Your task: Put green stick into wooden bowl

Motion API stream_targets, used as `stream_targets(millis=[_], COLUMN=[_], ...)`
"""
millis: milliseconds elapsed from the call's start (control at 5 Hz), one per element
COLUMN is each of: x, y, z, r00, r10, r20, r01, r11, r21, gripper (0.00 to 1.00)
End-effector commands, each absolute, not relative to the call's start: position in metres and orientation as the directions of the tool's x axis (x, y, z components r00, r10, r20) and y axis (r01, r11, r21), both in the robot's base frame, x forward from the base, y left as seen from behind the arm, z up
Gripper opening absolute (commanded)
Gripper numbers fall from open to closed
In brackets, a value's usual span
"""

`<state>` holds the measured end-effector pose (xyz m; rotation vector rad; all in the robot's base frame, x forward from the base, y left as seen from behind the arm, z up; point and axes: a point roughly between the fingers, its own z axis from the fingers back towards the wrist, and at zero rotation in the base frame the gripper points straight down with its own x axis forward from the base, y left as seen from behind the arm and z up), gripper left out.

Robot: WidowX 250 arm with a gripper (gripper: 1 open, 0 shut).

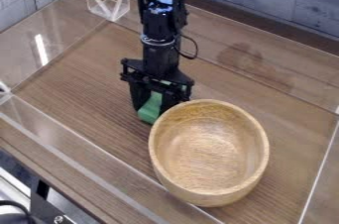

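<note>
I have the arm (157,15) reaching in from the top of the view and pointing steeply down at the worktop (252,69), which is dark wood-grain laminate. The tool (154,101) sits low, just above the surface, and its black jaws are clamped on the stick (153,108). The stick is a bright green block; I see its lower part showing between and below the jaws, with its bottom end at or very near the worktop. I cannot tell whether it is actually touching the surface or held just clear of it.

The bowl (209,151) stands to the lower right of the tool, upright, light wood with clear grain, a thick rim and a deep inside. The stick is outside it, just beside the upper left part of the rim; from this angle I cannot say whether stick and rim touch. Nothing lies inside the bowl that I can see.

Clear plastic walls (54,50) fence the worktop on the left and along the front edge, with glare on the left panel. A clear plastic V-shaped stand (109,6) sits to the left behind the arm.
</note>
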<state>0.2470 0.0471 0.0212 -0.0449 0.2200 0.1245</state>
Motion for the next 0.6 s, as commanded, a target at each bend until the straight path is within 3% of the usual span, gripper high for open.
stream_targets(millis=[0,400], x=[0.255,0.259], y=[0.050,0.043], z=[0.046,0.081], r00=[0.979,0.986], r10=[0.129,0.135], r20=[-0.155,-0.098], r01=[-0.137,-0.142], r11=[0.990,0.987], r21=[-0.037,-0.069], gripper=[0.00,0.00])
